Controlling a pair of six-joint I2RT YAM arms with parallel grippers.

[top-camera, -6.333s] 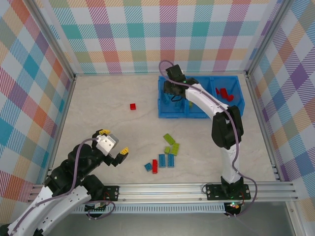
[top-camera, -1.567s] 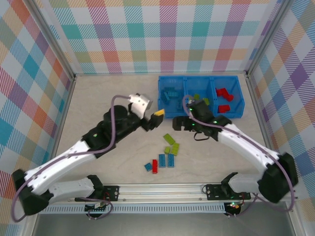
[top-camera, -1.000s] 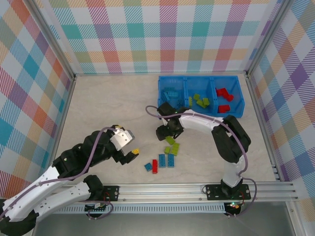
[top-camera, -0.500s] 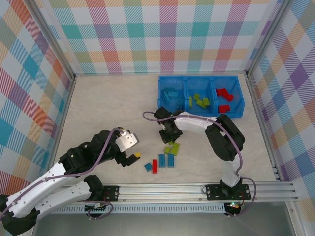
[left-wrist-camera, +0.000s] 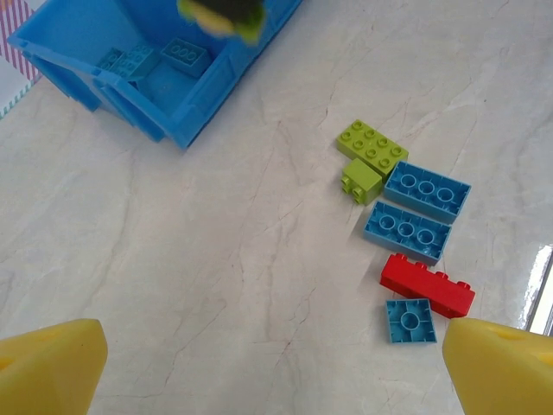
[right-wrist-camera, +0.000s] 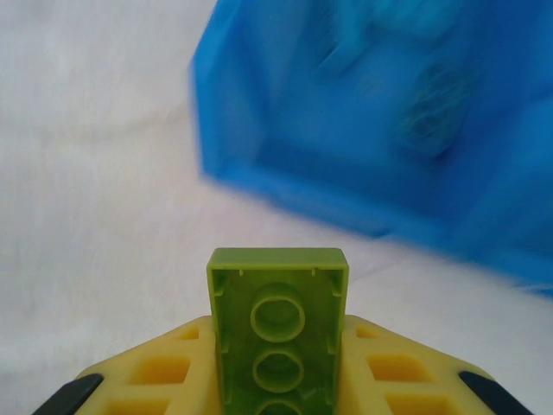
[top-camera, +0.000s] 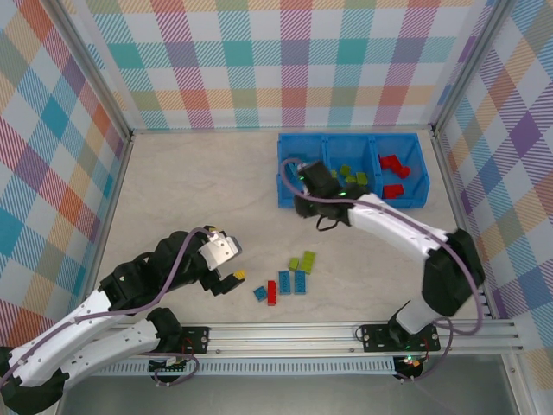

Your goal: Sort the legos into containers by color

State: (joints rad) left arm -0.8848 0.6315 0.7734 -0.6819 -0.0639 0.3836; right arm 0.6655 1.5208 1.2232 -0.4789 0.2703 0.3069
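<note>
- The containers [top-camera: 406,204] are three boxes side by side in one bright blue bin at the far right of the table.
- The left box holds light blue legos [left-wrist-camera: 184,54], the middle box green legos [top-camera: 350,177], and the right box red legos [top-camera: 393,164].
- Six more lie close together on the table: a long green brick [left-wrist-camera: 371,149], a small green brick [left-wrist-camera: 360,181], two long blue bricks [left-wrist-camera: 428,188] side by side, a long red brick [left-wrist-camera: 427,284] and a small blue square [left-wrist-camera: 409,321].
- A green lego [right-wrist-camera: 278,294] is pinched in the right gripper [right-wrist-camera: 278,346], hollow side showing, near the bin.
</note>
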